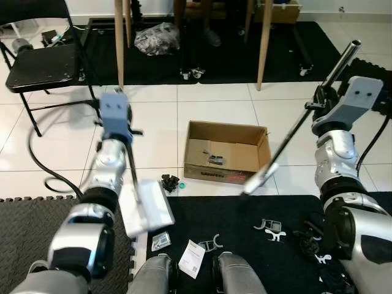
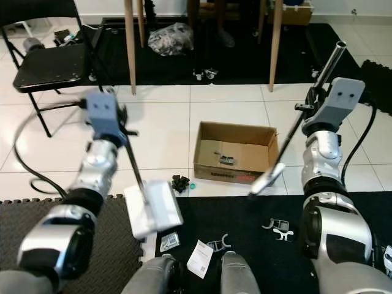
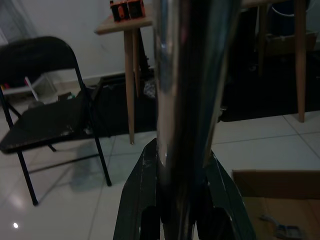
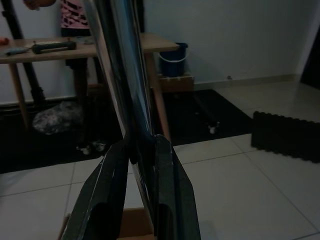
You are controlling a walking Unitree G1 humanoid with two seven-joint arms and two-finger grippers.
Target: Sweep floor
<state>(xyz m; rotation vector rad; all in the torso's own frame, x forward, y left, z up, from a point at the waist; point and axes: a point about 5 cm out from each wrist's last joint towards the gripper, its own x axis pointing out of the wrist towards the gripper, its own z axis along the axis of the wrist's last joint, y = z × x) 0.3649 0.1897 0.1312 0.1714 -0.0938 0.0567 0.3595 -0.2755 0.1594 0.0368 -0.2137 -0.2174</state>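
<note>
Left gripper (image 3: 175,210) clamps dustpan (image 1: 146,207) handle, pan low on the left to catch; right gripper (image 4: 137,200) grips broom (image 1: 300,125), angled toward scraps (image 1: 170,182) beside box (image 1: 228,152).

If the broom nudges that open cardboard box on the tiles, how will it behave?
The cardboard box would probably slide rather than tip: it sits low and wide on glossy tile. It looks light, open-topped with only a few small bits inside, so the broom in the right gripper could shove it easily. Its thin flaps may flex.

No text can be read anywhere. The cardboard box (image 1: 226,151) bears a red mark on its front wall, too blurred to make out. The paper tag (image 1: 192,258) on the black mat carries small illegible print.
</note>
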